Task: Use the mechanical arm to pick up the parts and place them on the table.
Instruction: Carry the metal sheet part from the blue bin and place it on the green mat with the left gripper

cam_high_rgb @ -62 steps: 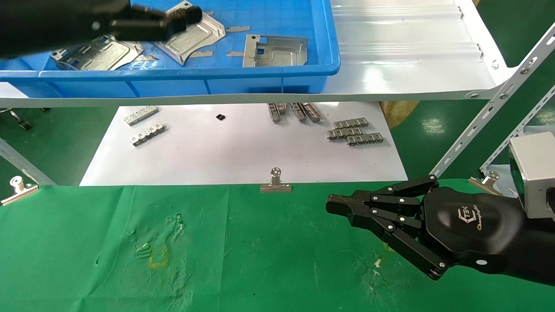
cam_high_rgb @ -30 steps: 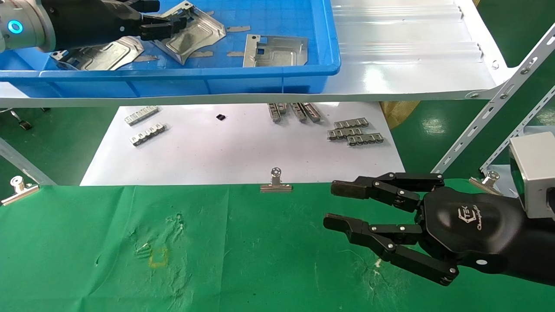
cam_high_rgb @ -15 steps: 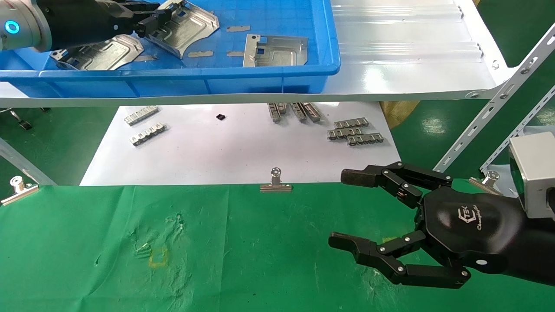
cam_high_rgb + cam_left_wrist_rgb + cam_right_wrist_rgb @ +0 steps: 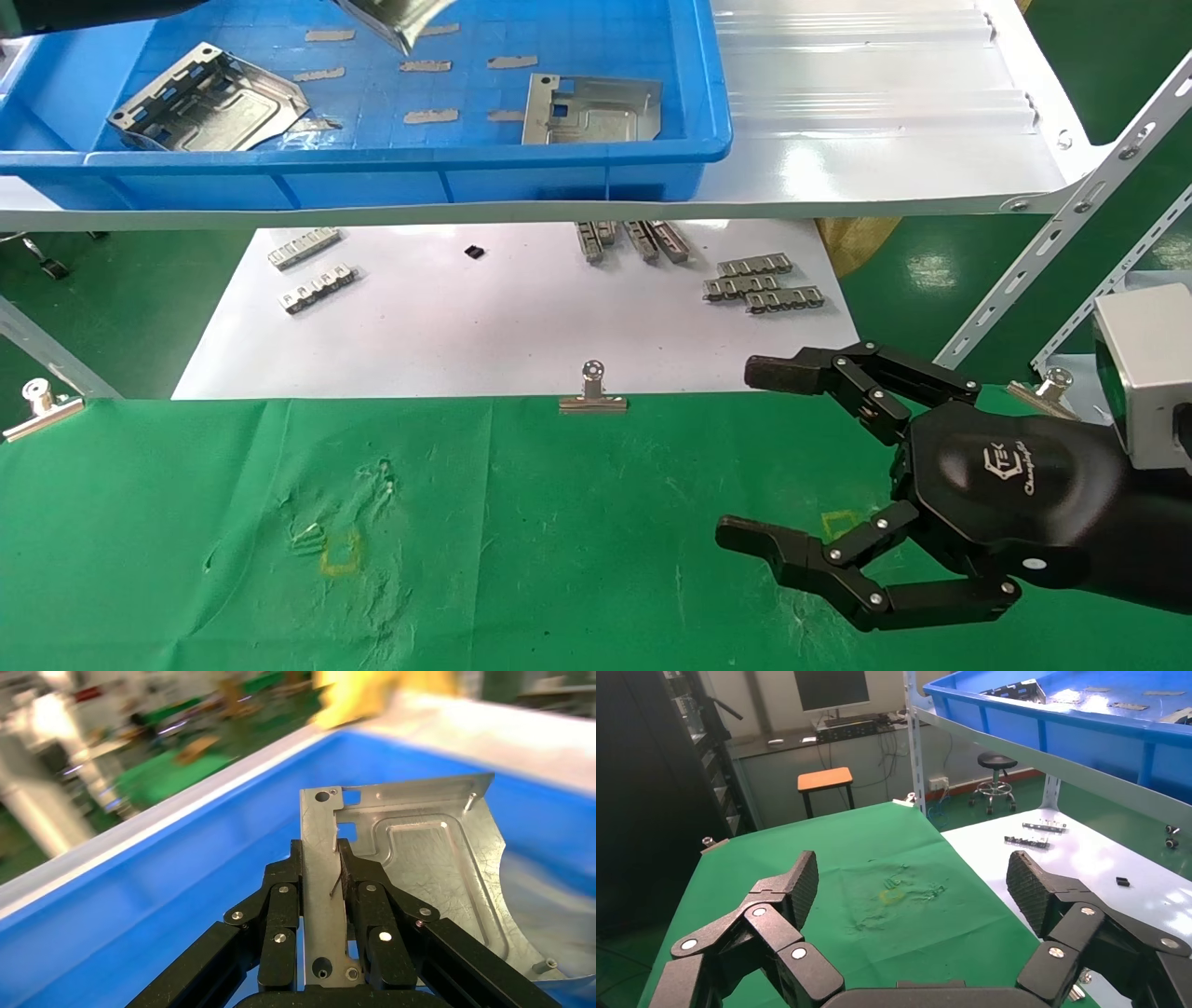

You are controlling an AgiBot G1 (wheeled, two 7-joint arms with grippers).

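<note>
My left gripper is shut on the flat edge strip of a silvery stamped part and holds it in the blue bin. In the head view only the lower corner of that part shows at the top edge, and the gripper itself is mostly out of frame. Two more parts lie in the bin, one at the left and one at the right. My right gripper is wide open and empty over the right side of the green cloth table; it also shows in the right wrist view.
The bin stands on a glossy white shelf. Below it a white sheet carries ridged grey strips. A binder clip sits at the cloth's far edge. Shelf struts slant at the right. Yellow marks dot the cloth.
My left gripper has gripped the part in the bin and moved it toward the top of the head view. My right gripper has gone from shut to wide open.
</note>
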